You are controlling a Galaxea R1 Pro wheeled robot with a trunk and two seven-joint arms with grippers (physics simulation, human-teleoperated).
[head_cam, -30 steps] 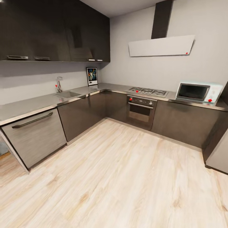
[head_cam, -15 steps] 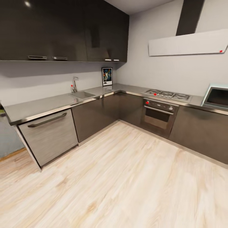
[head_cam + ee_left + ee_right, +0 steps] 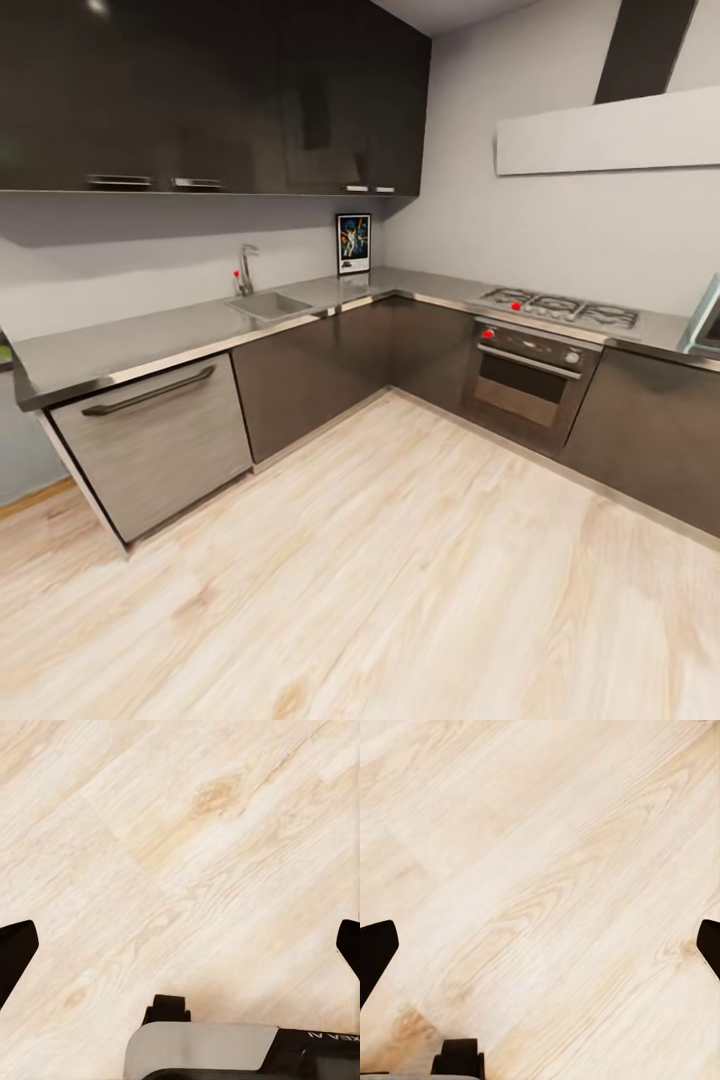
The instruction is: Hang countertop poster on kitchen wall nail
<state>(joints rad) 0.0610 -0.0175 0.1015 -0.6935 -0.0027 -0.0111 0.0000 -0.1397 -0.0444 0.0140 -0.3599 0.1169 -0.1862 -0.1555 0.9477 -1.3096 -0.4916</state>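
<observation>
The poster (image 3: 353, 243) stands upright at the back corner of the kitchen countertop (image 3: 150, 336), leaning against the grey wall under the dark upper cabinets. It has a thin black frame, white border and colourful figures on dark blue. No nail heads can be made out on the wall from here. My left gripper (image 3: 180, 945) is open, its black fingertips (image 3: 15, 952) wide apart over pale wood floor. In the right wrist view my right gripper (image 3: 540, 945) is open too, one fingertip (image 3: 375, 952) at each side, with nothing between them.
A sink with a tap (image 3: 262, 300) is set in the left run of worktop. A gas hob (image 3: 560, 308) and oven (image 3: 530, 372) sit in the right run, with a range hood (image 3: 610, 130) above. A dishwasher front (image 3: 155, 440) ends the left run. Wood floor (image 3: 380, 560) spreads ahead.
The whole head view has shifted: the kitchen has slid rightward in the picture and the microwave has nearly left at the right edge. The camera moved; nothing in the kitchen did.
</observation>
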